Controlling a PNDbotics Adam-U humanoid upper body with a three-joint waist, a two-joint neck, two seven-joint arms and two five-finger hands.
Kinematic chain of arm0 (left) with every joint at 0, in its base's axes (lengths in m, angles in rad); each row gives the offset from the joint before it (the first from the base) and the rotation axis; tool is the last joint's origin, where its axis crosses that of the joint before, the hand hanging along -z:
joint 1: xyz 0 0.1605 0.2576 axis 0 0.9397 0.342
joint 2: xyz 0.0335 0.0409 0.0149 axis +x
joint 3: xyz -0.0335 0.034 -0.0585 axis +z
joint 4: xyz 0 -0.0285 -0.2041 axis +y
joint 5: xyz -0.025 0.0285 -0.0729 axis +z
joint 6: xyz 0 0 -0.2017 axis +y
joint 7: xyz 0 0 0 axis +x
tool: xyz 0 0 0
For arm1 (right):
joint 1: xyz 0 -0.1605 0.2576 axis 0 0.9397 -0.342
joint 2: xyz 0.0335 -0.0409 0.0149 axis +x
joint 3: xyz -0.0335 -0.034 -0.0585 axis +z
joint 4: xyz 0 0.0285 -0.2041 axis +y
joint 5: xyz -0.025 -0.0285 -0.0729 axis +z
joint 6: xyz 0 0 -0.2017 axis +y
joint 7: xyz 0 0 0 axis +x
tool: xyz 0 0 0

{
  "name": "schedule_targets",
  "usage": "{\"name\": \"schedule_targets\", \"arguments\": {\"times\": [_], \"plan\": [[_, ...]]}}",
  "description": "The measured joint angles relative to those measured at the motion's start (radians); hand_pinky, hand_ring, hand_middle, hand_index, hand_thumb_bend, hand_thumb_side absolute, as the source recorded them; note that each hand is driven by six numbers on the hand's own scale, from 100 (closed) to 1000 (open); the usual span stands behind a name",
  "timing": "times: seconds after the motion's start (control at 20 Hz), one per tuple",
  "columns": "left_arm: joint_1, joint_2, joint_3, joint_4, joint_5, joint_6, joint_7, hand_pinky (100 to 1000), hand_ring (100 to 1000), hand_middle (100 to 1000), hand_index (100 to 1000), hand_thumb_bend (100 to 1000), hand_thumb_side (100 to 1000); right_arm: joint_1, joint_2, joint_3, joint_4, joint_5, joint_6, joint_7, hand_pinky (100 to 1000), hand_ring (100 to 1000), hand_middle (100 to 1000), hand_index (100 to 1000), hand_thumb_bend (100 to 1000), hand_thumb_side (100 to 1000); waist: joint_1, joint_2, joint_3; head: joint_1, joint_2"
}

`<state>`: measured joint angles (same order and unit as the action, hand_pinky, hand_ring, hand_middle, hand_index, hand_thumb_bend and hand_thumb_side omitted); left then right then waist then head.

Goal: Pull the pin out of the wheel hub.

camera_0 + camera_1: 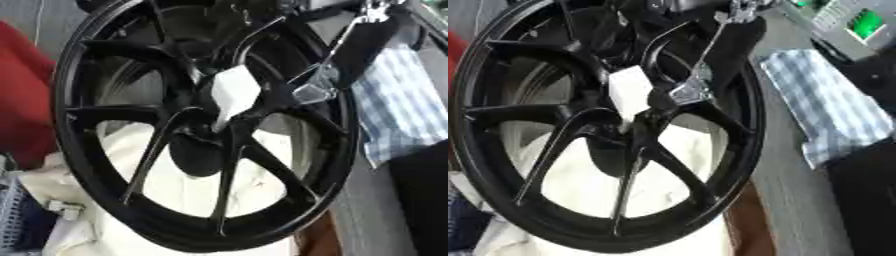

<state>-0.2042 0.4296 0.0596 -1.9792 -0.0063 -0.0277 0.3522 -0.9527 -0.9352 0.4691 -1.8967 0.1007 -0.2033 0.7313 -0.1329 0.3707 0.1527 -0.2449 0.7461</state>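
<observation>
A big black spoked wheel hub [131,150] fills both views, standing tilted on its rim. At its centre sits a white, wedge-shaped pin [234,94] whose narrow end points down into the hub's middle. My right arm comes in from the upper right, and the right hand [686,91], with silver parts, lies right beside the pin on its right side. The hand's dark parts blend into the black spokes, so whether it holds the pin is not visible. My left hand shows in neither view.
A cream cloth [188,185] lies under and behind the wheel. At the left is something red [22,90], at the lower left a blue basket [13,220]. A blue checked cloth [824,110] lies on the grey table [776,200] to the right, and a device with a green screen [866,22] stands at the upper right.
</observation>
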Motion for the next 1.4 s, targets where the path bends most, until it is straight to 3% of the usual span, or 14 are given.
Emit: {"name": "schedule_targets", "arguments": {"times": [0.45,0.8,1.4], "plan": [[0.0,0.0,0.0,0.0,0.0,0.0,0.0,687,577,576,699,100,651,-0.007,0.02,0.018,0.017,0.02,0.023,0.04,898,891,741,917,288,630,0.0,0.006,0.002,-0.003,0.002],[0.0,-0.001,0.0,0.0,0.0,0.001,0.001,687,576,576,699,100,652,-0.015,0.025,0.015,0.017,0.007,0.061,0.063,888,885,733,893,317,625,0.0,0.009,0.003,-0.003,0.008],[0.0,-0.009,0.0,0.0,0.0,0.001,0.001,688,575,574,699,100,654,-0.014,0.047,0.027,0.048,0.082,0.072,0.046,876,875,722,875,359,615,-0.002,0.02,0.01,-0.003,0.008]]}}
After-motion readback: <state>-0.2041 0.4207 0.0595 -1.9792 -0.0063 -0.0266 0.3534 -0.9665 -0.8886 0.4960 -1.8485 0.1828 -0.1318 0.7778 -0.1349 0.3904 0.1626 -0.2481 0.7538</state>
